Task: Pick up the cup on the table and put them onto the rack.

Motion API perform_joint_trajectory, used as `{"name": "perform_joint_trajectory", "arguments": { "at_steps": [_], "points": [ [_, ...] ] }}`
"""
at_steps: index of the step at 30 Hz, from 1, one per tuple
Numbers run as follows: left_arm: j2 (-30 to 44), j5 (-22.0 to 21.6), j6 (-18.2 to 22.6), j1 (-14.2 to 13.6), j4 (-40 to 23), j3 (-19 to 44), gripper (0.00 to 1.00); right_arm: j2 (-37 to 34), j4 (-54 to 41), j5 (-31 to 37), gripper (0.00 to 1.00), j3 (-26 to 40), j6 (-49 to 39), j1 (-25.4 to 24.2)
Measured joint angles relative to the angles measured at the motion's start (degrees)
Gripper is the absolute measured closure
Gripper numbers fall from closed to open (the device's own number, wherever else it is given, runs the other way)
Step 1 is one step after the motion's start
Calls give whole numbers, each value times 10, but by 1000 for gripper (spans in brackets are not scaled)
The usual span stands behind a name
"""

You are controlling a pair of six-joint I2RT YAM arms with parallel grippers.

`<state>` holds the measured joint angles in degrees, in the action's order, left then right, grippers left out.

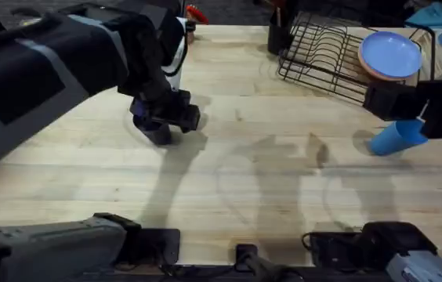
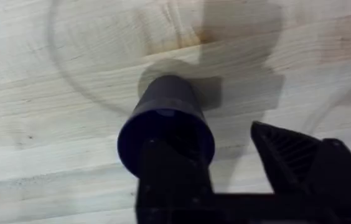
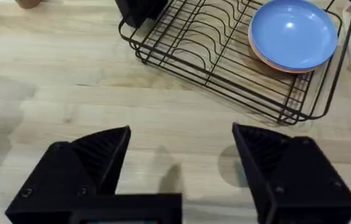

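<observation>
Navy cup point(image 2: 166, 121) sits on the wooden tabletop point(image 1: 244, 180), left of centre. My left pincer point(image 1: 166, 116) is over it, one finger inside the rim, jaws apart, not yet clenched. Next I judge: close, lift, carry to the rack point(image 3: 225, 56) at far right. My right pincer point(image 3: 182, 168) hangs released beside the light blue cup point(image 1: 397, 137). My left arm hides most of the navy cup from above.

Dark navy plastic cup point(image 2: 166, 127), light sky-blue plastic cup point(image 1: 397, 136), black wire dish rack point(image 3: 225, 56) holding a pale blue plate point(image 3: 294, 32), all on a pale, streaky-grained wooden table point(image 1: 268, 180).
</observation>
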<state>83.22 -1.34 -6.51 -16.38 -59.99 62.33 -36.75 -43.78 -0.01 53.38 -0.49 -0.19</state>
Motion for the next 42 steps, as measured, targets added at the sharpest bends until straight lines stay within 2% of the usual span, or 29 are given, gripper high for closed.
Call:
{"name": "perform_joint_trajectory", "arguments": {
  "at_steps": [8, 9, 11, 24, 29, 37, 42],
  "points": [
    [0, 0, 0, 0, 0, 0, 774, 0, 0, 0, 8, 0, 0, 0],
    [0, 0, 0, 0, 0, 0, 869, 0, 0, 0, 8, 0, 0, 0],
    [0, -2, 1, 0, 0, 0, 941, 0, 0, 0, 8, 0, 0, 0],
    [0, -10, 1, 0, 3, 8, 957, 0, 0, 0, 8, 0, 0, 0],
    [0, -10, 1, -4, -4, 48, 958, 0, 0, 0, 8, 0, 0, 0],
    [0, -8, 1, -47, -4, 130, 959, 0, -6, 0, 8, 0, 0, 0],
    [0, -8, 1, -62, -4, 176, 959, 0, -17, 0, 8, 0, 0, 0]
  ]
}}
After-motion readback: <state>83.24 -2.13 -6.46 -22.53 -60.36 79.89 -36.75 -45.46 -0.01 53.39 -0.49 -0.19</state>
